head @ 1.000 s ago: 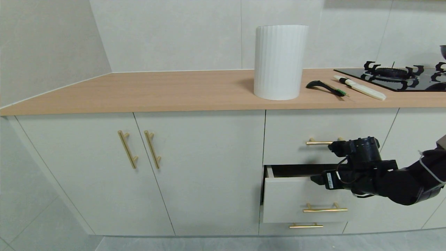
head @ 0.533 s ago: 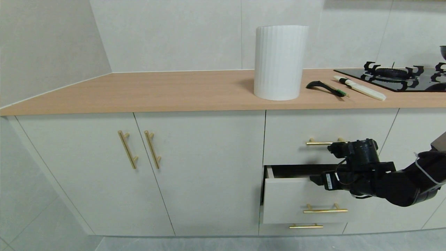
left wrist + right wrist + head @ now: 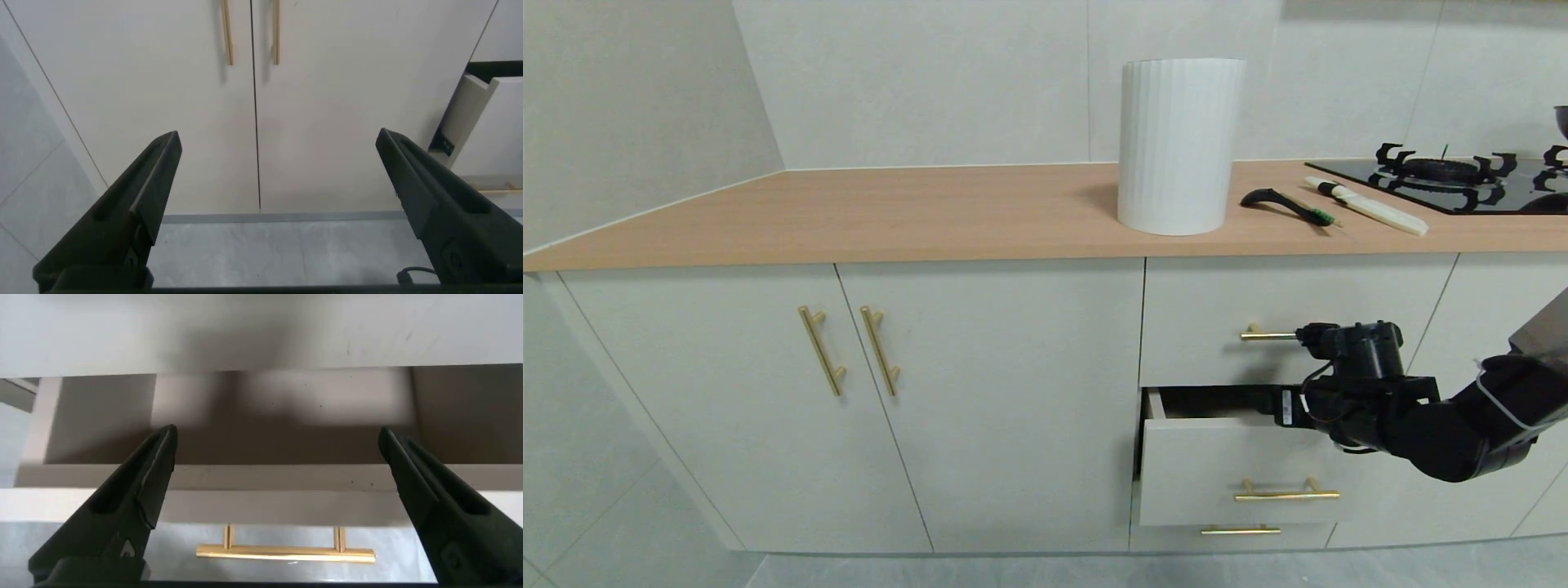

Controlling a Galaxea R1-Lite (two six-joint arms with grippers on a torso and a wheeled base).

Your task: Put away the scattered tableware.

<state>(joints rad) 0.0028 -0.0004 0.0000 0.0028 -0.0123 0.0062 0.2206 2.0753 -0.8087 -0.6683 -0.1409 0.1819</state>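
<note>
A black ladle and a white knife with a dark band lie on the wooden countertop, right of a tall white ribbed canister. Below them the middle drawer stands partly pulled out. My right gripper hovers at the drawer's top front edge. In the right wrist view this gripper is open and holds nothing, facing the dark drawer interior. My left gripper is open and holds nothing, low before the cabinet doors.
A black gas hob sits at the counter's right end. Gold handles mark the top drawer, the open drawer and the two cabinet doors. The left half of the countertop is bare wood. Grey floor tiles lie below.
My right gripper has edged toward the drawer opening. The drawer, ladle and knife have not moved.
</note>
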